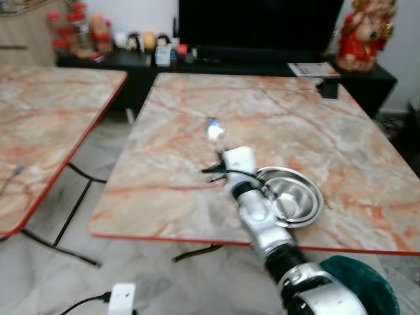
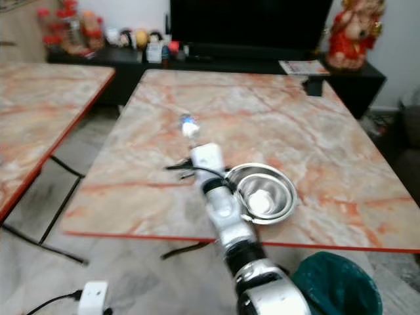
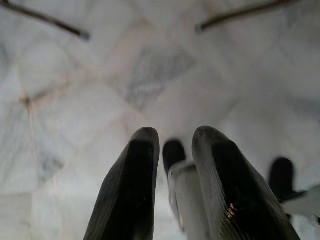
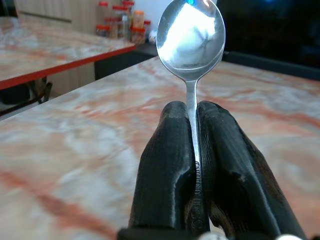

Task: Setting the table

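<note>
Holding: shiny steel spoon (image 4: pixel 192 37), handle pinched between the black fingers (image 4: pixel 167 175) of the right gripper (image 4: pixel 194 150), bowl end out past the tips
Spoon place: raised above the pink-veined marble table with red edge (image 1: pixel 197 131), near its front half
Beside: round steel bowl (image 1: pixel 292 197) on the table, touching or just behind the silver right arm
Left gripper (image 3: pixel 172 165): fingers slightly parted, nothing between, over pale marble floor (image 3: pixel 150 75)
Further out: second marble table (image 1: pixel 39 118); dark green bin (image 2: pixel 338 282) below the front edge
</note>
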Robot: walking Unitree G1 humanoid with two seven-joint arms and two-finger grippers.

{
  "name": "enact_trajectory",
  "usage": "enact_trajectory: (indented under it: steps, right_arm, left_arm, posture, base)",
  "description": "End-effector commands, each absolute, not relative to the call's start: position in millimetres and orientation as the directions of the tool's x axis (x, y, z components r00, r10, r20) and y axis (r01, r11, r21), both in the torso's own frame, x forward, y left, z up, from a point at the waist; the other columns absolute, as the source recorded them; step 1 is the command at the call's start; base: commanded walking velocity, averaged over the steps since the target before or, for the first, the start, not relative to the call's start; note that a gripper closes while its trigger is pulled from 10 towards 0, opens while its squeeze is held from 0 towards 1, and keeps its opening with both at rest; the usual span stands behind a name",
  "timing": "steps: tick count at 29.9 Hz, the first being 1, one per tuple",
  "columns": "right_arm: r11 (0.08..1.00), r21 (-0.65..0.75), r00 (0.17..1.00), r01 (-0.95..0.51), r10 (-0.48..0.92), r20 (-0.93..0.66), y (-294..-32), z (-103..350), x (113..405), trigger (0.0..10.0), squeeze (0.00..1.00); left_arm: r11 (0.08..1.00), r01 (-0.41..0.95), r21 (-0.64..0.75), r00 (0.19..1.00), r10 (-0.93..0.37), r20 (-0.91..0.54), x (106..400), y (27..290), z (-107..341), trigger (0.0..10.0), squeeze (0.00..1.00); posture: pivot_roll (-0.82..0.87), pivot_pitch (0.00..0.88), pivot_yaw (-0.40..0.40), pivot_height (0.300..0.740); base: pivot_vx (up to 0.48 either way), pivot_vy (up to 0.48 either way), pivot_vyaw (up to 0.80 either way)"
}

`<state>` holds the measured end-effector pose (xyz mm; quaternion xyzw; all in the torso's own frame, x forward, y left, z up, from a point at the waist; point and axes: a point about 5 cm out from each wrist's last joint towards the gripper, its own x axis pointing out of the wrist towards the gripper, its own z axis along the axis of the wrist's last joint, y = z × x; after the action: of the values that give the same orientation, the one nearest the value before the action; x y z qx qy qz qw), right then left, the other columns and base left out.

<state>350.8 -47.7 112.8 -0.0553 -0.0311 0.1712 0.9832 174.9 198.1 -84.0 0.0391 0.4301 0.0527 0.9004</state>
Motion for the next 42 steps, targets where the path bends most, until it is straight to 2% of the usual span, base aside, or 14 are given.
enact_trajectory:
  steps: [1, 6, 14, 26, 35, 42]
  right_arm:
    - [0.946, -0.128, 0.951, -0.297, 0.305, 0.054, -61.2, 117.0, 355.6, 10.0, 0.0]
    - [0.947, -0.126, 0.951, -0.295, 0.304, 0.058, -61.4, 118.2, 356.3, 10.0, 0.0]
    - [0.946, -0.123, 0.949, -0.301, 0.31, 0.061, -59.0, 118.6, 355.7, 10.0, 0.0]
    - [0.95, -0.117, 0.951, -0.29, 0.299, 0.071, -60.7, 120.4, 356.1, 10.0, 0.0]
    - [0.966, -0.092, 0.967, -0.241, 0.247, 0.062, -66.6, 119.0, 357.6, 10.0, 0.0]
    - [0.964, -0.094, 0.964, -0.251, 0.257, 0.068, -64.2, 117.2, 355.2, 10.0, 0.0]
  left_arm:
    - [0.994, -0.051, 0.101, 0.615, 0.111, -0.781, 173.6, 189.5, -86.1, 10.0, 0.0]
    - [0.993, -0.059, 0.098, 0.618, 0.113, -0.778, 173.5, 189.9, -85.9, 10.0, 0.0]
    - [0.994, -0.097, 0.055, 0.649, 0.105, -0.754, 175.2, 189.7, -84.0, 10.0, 0.0]
    - [0.994, -0.091, 0.065, 0.657, 0.109, -0.746, 175.8, 191.5, -83.1, 10.0, 0.0]
    - [0.994, -0.092, 0.066, 0.661, 0.11, -0.742, 176.8, 191.6, -82.5, 10.0, 0.0]
    - [0.994, -0.089, 0.069, 0.665, 0.11, -0.739, 177.0, 191.9, -82.2, 10.0, 0.0]
  posture:
    - [0.01, 0.0, -0.022, 0.74]
    - [0.01, 0.0, -0.021, 0.74]
    - [0.01, 0.0, -0.021, 0.74]
    - [0.01, 0.0, -0.017, 0.74]
    - [0.01, 0.0, -0.018, 0.74]
    - [0.01, 0.0, -0.019, 0.74]
  base:
    - [0.259, -0.341, 0.0]
    - [0.257, -0.341, 0.0]
    - [0.0, 0.0, 0.0]
    - [0.0, 0.0, 0.0]
    - [0.0, -0.48, 0.0]
    - [0.0, -0.44, -0.54]
